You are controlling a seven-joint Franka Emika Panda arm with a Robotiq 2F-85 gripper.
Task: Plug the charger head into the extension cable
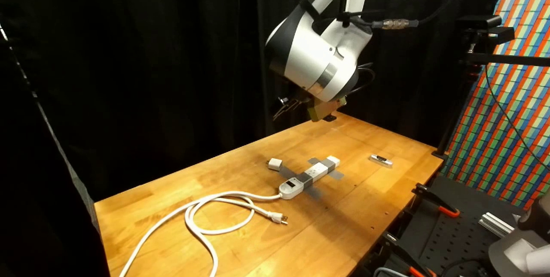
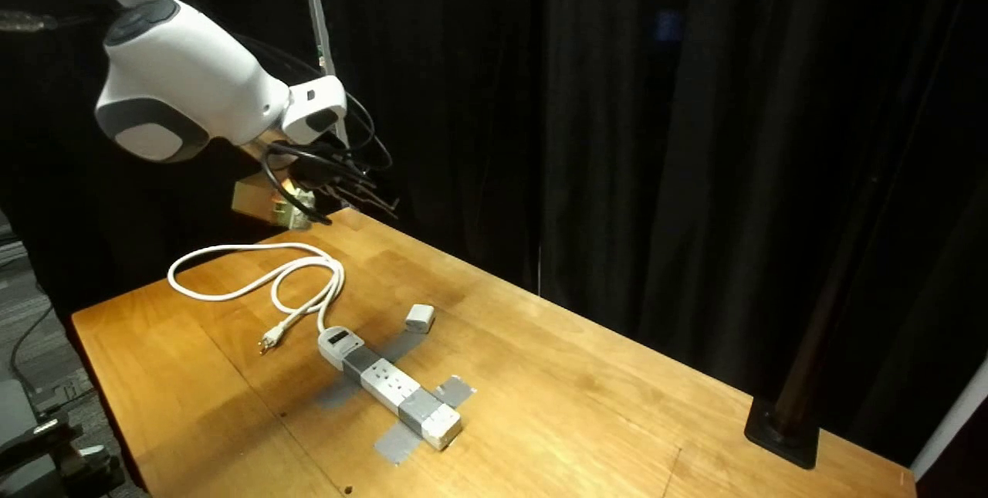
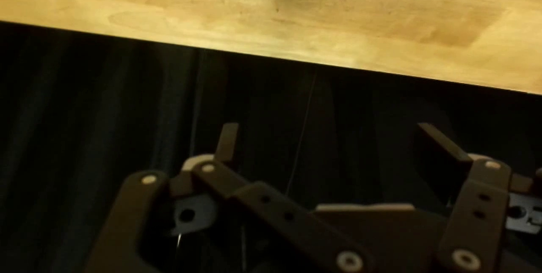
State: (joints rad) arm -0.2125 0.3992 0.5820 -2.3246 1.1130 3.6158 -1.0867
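Wrist view: the fingers (image 3: 228,139) stand spread wide apart, seen against a dark curtain (image 3: 106,103), with the wooden surface (image 3: 254,19) crossing above them. In both exterior views the charger head (image 1: 275,164), a small white block, lies on that surface near the extension cable (image 1: 318,171), to the side of its corded end and apart from it; whether it touches the strip of grey tape (image 2: 404,344) alongside cannot be told. Bands of the same tape cross the cable's long body in two places, and socket slots show between them. At the corded end sits a dark rectangle (image 2: 339,336); whether it is a switch or a label, and whether it bears lettering, is too small to tell. The white cord (image 2: 255,246) loops over the surface, its plug (image 1: 277,217) lying apart from the body. In an exterior view a small dark-and-silver bit (image 1: 380,160) lies off beyond the body's free end, any print on its dark band too small to read. The white arm (image 2: 193,73) hangs above the surface, the fingers well apart from the charger head.
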